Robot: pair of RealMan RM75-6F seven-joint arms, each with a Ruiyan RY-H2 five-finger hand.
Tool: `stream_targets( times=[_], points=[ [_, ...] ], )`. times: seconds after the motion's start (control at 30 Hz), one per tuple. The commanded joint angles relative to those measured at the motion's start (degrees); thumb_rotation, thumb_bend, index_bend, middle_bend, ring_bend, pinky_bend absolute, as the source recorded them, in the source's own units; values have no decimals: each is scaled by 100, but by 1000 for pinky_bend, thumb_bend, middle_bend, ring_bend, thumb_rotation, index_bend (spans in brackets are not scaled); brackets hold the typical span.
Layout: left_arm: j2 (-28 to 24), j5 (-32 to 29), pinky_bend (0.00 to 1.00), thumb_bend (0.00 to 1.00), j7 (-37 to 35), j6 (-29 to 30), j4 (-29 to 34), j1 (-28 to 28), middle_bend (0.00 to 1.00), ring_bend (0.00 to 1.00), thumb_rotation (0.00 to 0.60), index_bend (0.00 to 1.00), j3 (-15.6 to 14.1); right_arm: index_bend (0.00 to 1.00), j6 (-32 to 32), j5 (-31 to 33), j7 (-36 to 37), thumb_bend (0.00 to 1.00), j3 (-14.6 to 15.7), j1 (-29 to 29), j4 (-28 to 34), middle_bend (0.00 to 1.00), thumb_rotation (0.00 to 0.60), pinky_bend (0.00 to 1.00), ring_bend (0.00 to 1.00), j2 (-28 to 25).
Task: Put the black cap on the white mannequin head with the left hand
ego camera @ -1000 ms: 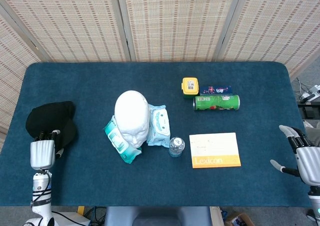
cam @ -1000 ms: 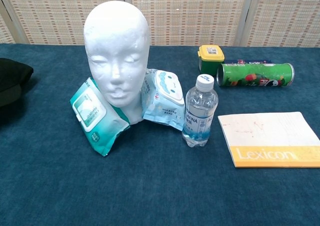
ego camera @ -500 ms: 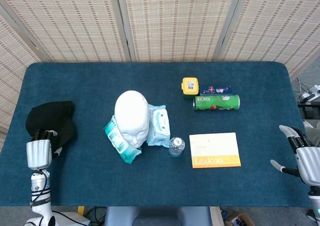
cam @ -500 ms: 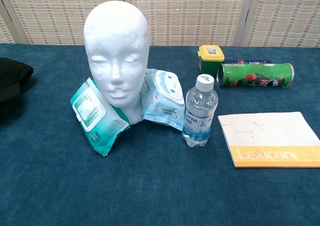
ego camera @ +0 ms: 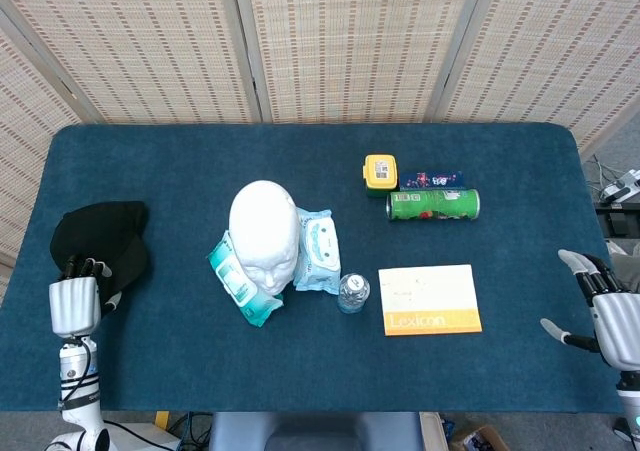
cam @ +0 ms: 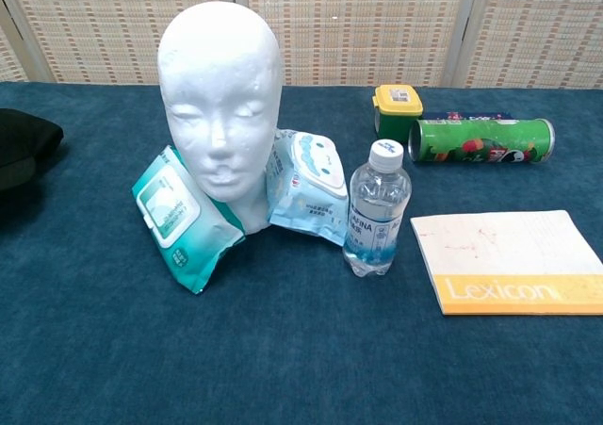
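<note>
Resting at the table's left edge, your left hand [ego camera: 74,304] is lying with its fingers [ego camera: 87,268] reaching onto the near rim of the black cap [ego camera: 100,236]; whether they are pinching the fabric, you cannot tell. The cap is sitting well apart from the white mannequin head [ego camera: 264,235], which is standing upright between two wet-wipe packs [cam: 179,218]. Your right hand [ego camera: 610,312] is hovering over the right edge, fingers spread, holding nothing.

bright, even light in both views, sharp focus, only soft shadows, no glare.
</note>
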State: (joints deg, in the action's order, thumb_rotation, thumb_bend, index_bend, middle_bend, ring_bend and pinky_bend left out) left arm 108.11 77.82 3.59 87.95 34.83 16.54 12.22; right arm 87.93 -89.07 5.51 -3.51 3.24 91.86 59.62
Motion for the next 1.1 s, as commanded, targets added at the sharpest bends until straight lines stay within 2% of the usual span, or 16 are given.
stream_targets(
  times=[0.03,0.37,0.5,0.73,0.87,0.97,1.1],
  points=[
    [15,-29,547,154,6,9,-18,4,446,221,600,551,32,51,1,0,1,0,-1,0,0,186,600,397,135,0],
    [98,-199,547,195,124,-4,-84,20,468,240,599,612,181,51,5,1,12,0,-2,-3,-4,186,600,397,135,-3],
    [103,-266,547,195,219,-58,-82,22,473,244,546,619,218,51,11,1,17,0,-3,-6,-2,186,600,397,135,-6],
    [100,-350,547,199,369,-137,-53,36,477,245,508,621,263,51,15,6,25,0,-6,-8,-1,186,600,397,135,-9],
    [90,-387,547,254,425,-181,-27,35,478,245,381,621,275,51,14,11,25,0,-8,-9,1,186,600,397,135,-10],
    [87,-410,547,297,460,-204,-14,35,478,245,344,620,283,51,17,9,26,0,-8,-11,3,186,600,397,135,-12],
    [80,-442,547,351,501,-254,13,34,478,245,324,621,289,51,22,8,31,0,-7,-15,2,186,600,397,135,-13]
  ],
)
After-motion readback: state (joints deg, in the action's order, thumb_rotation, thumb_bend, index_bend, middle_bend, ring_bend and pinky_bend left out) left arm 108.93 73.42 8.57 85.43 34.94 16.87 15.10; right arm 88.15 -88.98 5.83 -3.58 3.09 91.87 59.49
